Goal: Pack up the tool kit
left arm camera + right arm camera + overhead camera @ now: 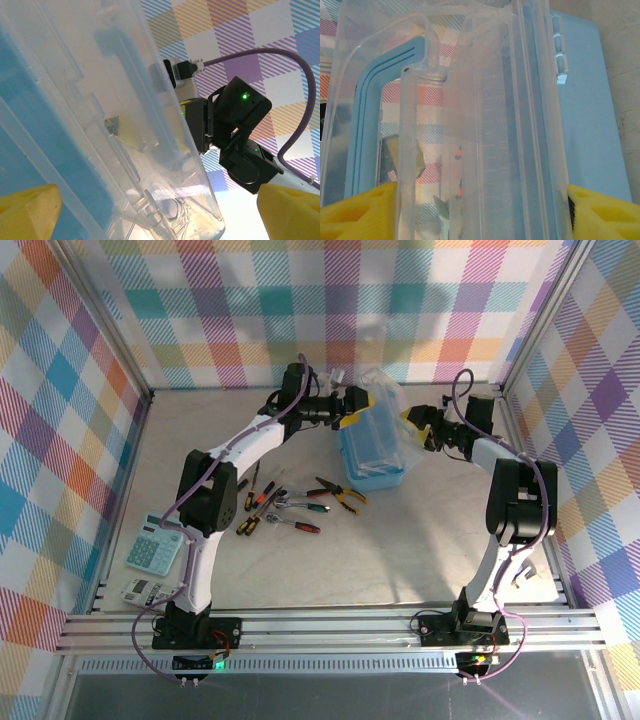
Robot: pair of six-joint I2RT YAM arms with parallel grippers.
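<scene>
Two grippers flank the clear lid (385, 387) over the blue case (372, 458): left gripper (352, 410) at nine o'clock, jaws spread; right gripper (412, 422) at three o'clock, clasping it.

The translucent rectangular plastic case (372, 462) is light blue, its plastic lid (385, 388) clear, on a pale grey tabletop (420, 560). The pliers (340, 496) have yellow handles, the small wrench (298, 525) a red one. The calculator (153, 544) at the tabletop's left edge is pale mint. The walls (90, 360) carry pastel checks; the foam finger pads (355, 210) are yellow.
</scene>
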